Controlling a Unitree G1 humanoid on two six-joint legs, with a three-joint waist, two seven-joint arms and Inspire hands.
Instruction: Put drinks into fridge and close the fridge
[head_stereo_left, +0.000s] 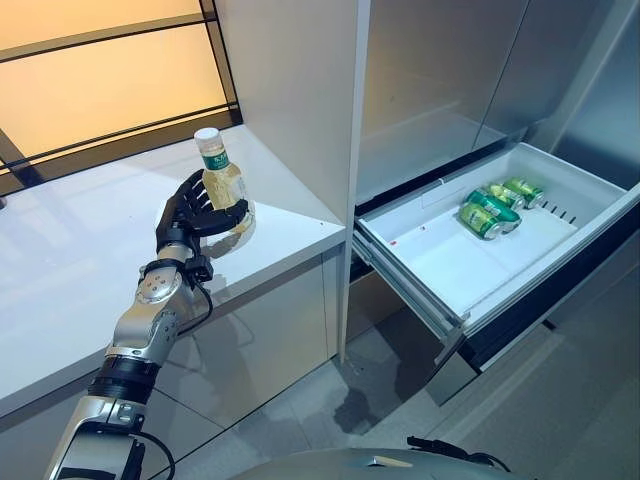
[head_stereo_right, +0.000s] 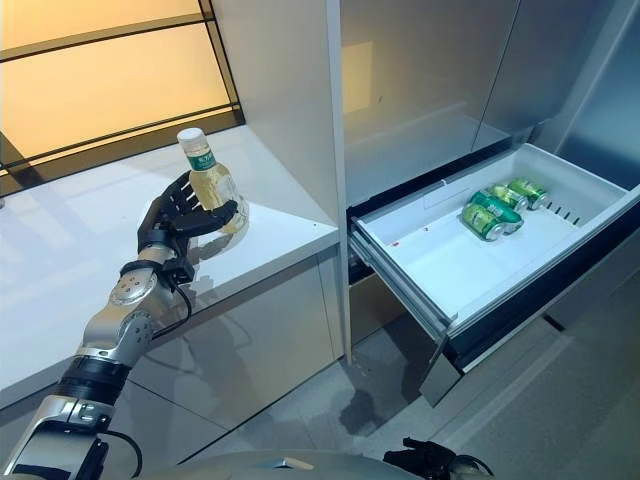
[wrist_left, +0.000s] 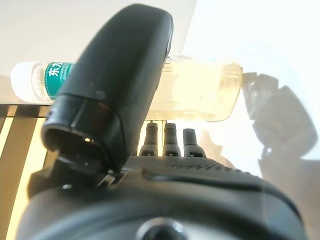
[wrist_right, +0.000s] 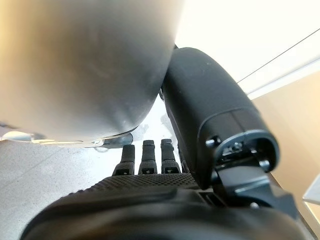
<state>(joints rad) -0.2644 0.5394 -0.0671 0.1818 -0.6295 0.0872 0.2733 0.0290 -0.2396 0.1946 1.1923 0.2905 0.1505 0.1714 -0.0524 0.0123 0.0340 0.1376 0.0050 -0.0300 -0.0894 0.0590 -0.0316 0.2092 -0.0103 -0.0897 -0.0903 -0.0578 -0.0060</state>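
The left hand (head_stereo_left: 190, 222) is open round a clear plastic bottle (head_stereo_left: 224, 183) of pale yellow drink with a white cap, standing near the right edge of the smooth white counter (head_stereo_left: 60, 270). The right hand (wrist_right: 200, 150) shows partly at the bottom edge of the eye views, fingers straight. Green cans (head_stereo_left: 490, 212) lie on their sides near the back of the pulled-out white fridge drawer (head_stereo_left: 440, 270) above a grey tiled floor (head_stereo_left: 560, 400).

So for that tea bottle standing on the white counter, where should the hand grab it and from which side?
Grip the bottle round its straight lower body, below the green label, coming from the counter's open front. It stands upright and a tall panel rises close on its right. The left hand is already round it there, thumb in front, fingers not yet closed.
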